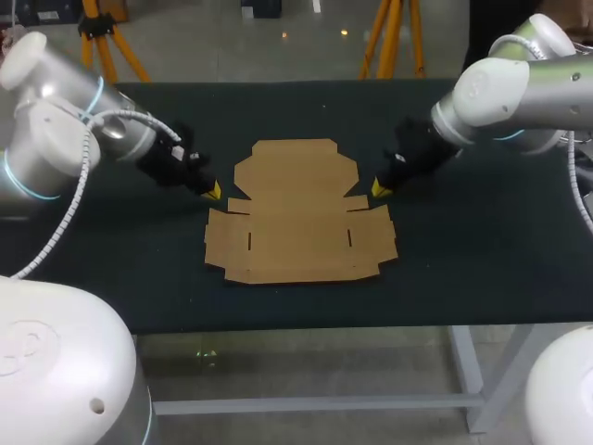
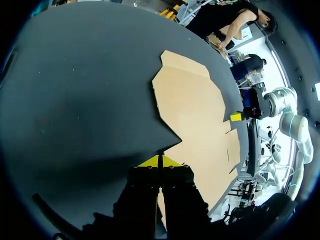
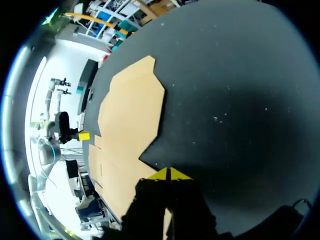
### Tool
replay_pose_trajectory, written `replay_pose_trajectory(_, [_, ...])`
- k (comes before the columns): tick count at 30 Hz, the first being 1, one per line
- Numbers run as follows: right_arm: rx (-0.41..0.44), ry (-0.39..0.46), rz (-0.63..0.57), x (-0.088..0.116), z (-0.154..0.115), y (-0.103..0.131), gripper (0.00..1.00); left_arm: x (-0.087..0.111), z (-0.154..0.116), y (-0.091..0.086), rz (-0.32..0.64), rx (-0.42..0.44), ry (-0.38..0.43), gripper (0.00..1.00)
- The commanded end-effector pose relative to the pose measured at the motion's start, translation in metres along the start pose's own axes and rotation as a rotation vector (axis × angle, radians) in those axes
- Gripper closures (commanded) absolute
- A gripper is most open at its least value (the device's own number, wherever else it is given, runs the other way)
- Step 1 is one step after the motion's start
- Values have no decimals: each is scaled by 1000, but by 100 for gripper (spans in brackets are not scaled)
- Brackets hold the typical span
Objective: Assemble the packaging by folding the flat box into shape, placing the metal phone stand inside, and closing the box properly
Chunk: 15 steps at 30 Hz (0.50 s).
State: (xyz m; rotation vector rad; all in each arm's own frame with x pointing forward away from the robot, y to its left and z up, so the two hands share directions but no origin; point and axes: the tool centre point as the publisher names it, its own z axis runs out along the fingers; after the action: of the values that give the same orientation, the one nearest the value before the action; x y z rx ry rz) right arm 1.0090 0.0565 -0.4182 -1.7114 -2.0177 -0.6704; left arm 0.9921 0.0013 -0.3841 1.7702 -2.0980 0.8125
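Box (image 1: 298, 227) lies unfolded and flat on the bench (image 1: 482, 269); the left end effector (image 1: 212, 191) and right end effector (image 1: 380, 189), both closed on nothing, sit at its opposite side edges.

no readable txt, no labels, no nos.

A dark table (image 1: 482, 269) stands on pale grey metal legs (image 1: 471, 375).

Flat box (image 1: 298, 218) low between left hand (image 1: 212, 191) and right hand (image 1: 380, 188)
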Motion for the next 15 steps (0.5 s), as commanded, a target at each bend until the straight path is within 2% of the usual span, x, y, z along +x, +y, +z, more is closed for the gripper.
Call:
replay_pose_trajectory(1, [-9, 7, -1, -1, 3, -3, 100, 3, 2, 4, -4, 8, -11, 100])
replay_pose_trajectory(15, [-16, 7, 10, -2, 10, -5, 100, -6, 24, 6, -37, 7, -23, 100])
